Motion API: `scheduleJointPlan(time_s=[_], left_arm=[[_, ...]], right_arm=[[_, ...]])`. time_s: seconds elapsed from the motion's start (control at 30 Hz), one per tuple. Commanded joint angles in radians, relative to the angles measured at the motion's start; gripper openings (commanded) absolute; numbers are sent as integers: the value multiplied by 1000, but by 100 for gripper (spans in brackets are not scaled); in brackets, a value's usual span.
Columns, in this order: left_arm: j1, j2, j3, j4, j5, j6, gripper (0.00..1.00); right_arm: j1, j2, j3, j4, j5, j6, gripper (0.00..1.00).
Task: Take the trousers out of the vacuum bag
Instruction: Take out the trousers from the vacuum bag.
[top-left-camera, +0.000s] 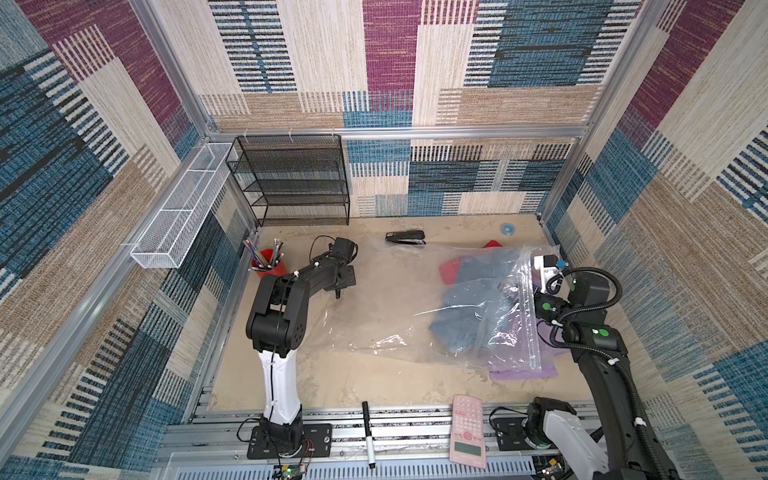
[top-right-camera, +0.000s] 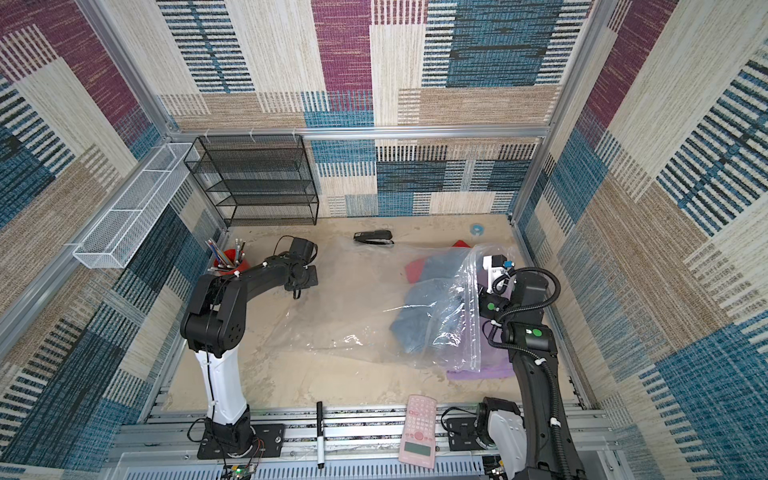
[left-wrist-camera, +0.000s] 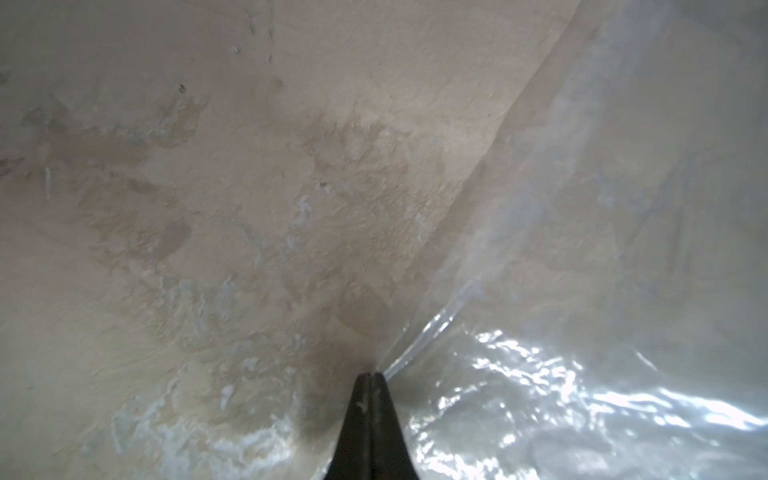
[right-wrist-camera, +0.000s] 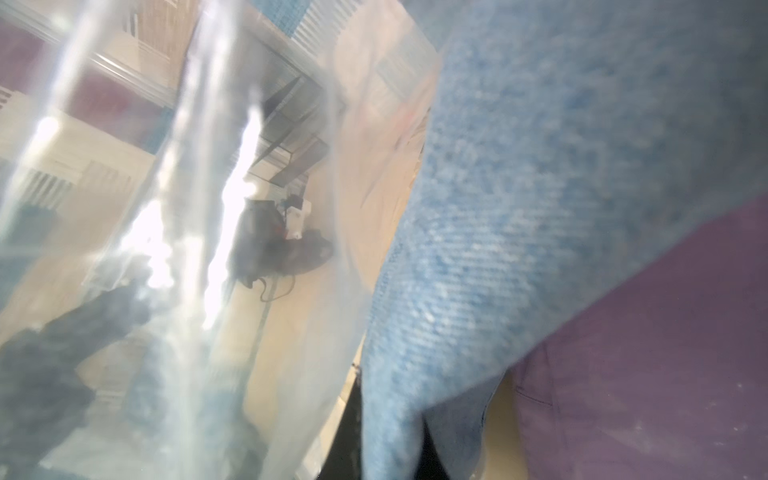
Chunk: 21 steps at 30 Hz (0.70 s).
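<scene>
Pinching an edge of the vacuum bag (top-left-camera: 374, 316), the left pincer (left-wrist-camera: 371, 376) is closed tight. The right pincer (right-wrist-camera: 390, 457) — inside the bag's mouth — grips the denim trousers (top-left-camera: 461, 316). The red trousers (top-left-camera: 451, 270) lie beneath the bag; the lilac trousers (top-left-camera: 523, 370) stick out from under it.

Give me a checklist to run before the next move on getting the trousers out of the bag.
1. Left gripper anchoring the vacuum bag: ok, jaws shut on its plastic edge.
2. Right gripper holding the denim trousers: ok, cloth is between the jaws.
3. Denim trousers out: not ok, mostly under plastic.
4. Red trousers out: ok, under the bag at the far side.
5. Lilac trousers out: ok, part shows beyond the bag's mouth, rest under the bag.
</scene>
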Motion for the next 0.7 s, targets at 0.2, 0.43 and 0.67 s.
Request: scheduleJointPlan(time_s=[0.2, 0.43, 0.67], left_arm=[[42, -18, -24, -75, 20, -15, 0], [50, -22, -15, -71, 27, -18, 0], [59, -26, -6, -67, 39, -20, 0]], right_arm=[[-24, -33, 210, -37, 48, -48, 0], [-23, -19, 463, -189, 186, -106, 0], [-24, -41, 416, -137, 272, -98, 0]])
